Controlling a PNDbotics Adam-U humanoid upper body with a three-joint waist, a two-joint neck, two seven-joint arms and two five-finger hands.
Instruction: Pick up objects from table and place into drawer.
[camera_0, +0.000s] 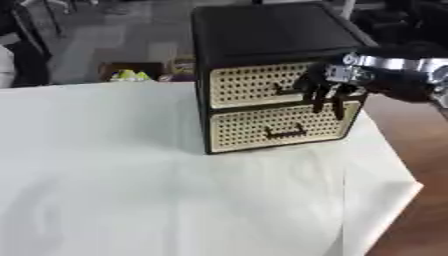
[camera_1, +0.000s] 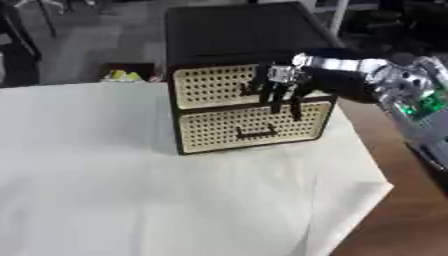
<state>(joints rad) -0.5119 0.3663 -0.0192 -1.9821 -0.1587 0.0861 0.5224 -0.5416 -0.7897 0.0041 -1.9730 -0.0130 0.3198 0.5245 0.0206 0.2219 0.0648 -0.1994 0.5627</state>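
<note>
Drawers are the only task things to be seen: two of them, stacked one over the other in a small black cabinet (camera_0: 262, 35) that stands upright toward the far right of a white cloth (camera_0: 157, 190) covering the table. Both fronts are pale and dotted with holes, and both face the camera, turned a little to the right; each front is wider than it is tall, its long axis running across the cabinet. The upper drawer (camera_0: 254, 85) and the lower drawer (camera_0: 276, 127) look pushed in flush with the frame, and the lower one carries a dark handle (camera_0: 285, 132) at its middle. No loose objects lie on the cloth. Left of the cabinet, beyond the table edge, something yellow-green (camera_0: 129, 75) sits in a dark box on the floor. From the right comes the right hand (camera_0: 325, 90), black with a silver wrist, its fingers (camera_0: 338, 106) hanging down fairly straight across the right end of the upper drawer front and overlapping the seam between the drawers; whether they hook anything cannot be told. The right eye view shows more of the forearm, with green parts (camera_1: 427, 104) on it, and more bare brown tabletop (camera_1: 411, 210).
</note>
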